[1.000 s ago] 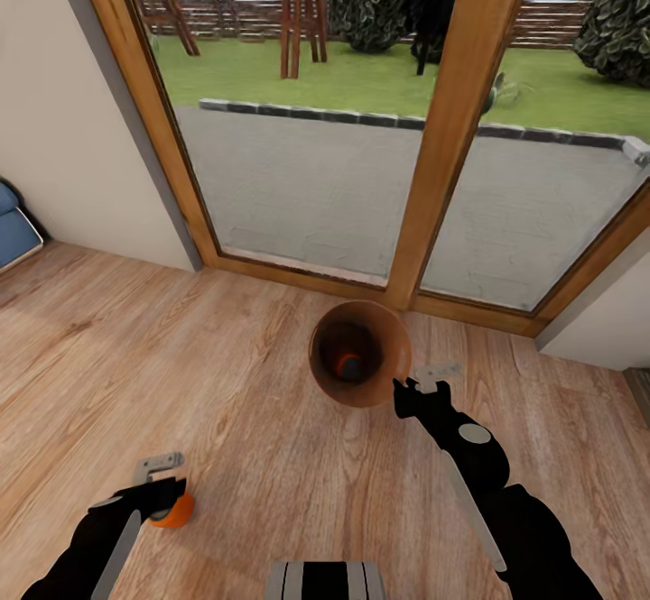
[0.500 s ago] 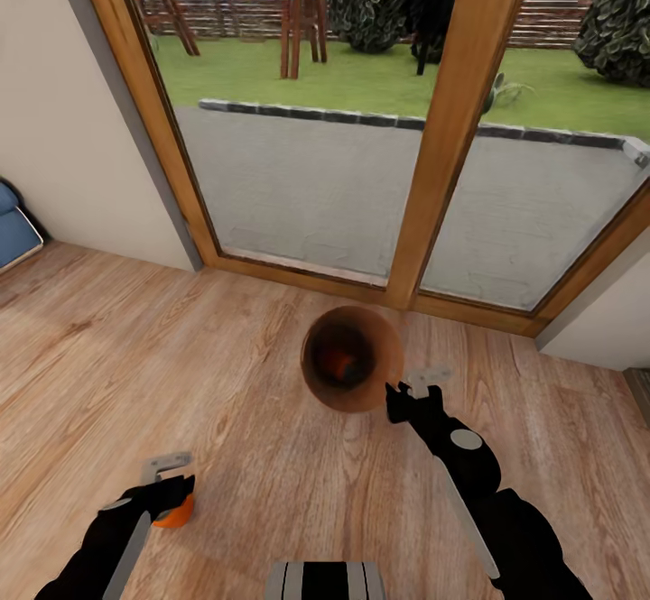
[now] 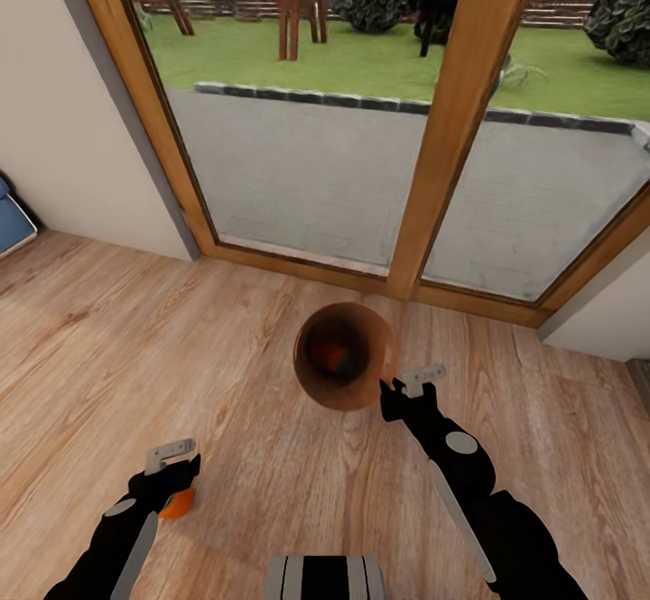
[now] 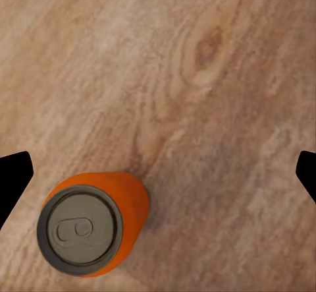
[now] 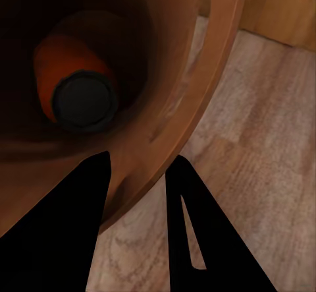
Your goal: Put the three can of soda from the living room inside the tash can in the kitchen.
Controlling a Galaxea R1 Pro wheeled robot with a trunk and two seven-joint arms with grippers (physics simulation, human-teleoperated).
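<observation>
looking down from the head camera, i see the wood-framed glass doors [image 3: 379, 113] spanning the top of the view, with paving and lawn beyond them, and the wooden floor [image 3: 226, 356] running from their sill toward me. a sliver of the blue sofa [image 3: 11, 221] shows at the far left edge.

the tash can [image 3: 345, 356] hangs tilted above the floor in front of the doors, its mouth turned up toward the head camera. my right claw [image 3: 402, 388] is pinched on its rim; in the right wrist view 1 finger [image 5: 66, 219] lies inside the wall and the other [image 5: 197, 226] outside it, closed on the rim [image 5: 191, 107]. 1 orange can of soda [image 5: 76, 81] lies on its side deep in the bin, dark end facing out.

my left claw [image 3: 171, 465] hangs low over the floor with its jaws spread wide, holding nothing. a 2nd orange can [image 4: 92, 223] stands upright on the boards just beside 1 fingertip [image 4: 13, 180], inside the gap but not touched; the other tip [image 4: 306, 173] is well apart from it.
</observation>
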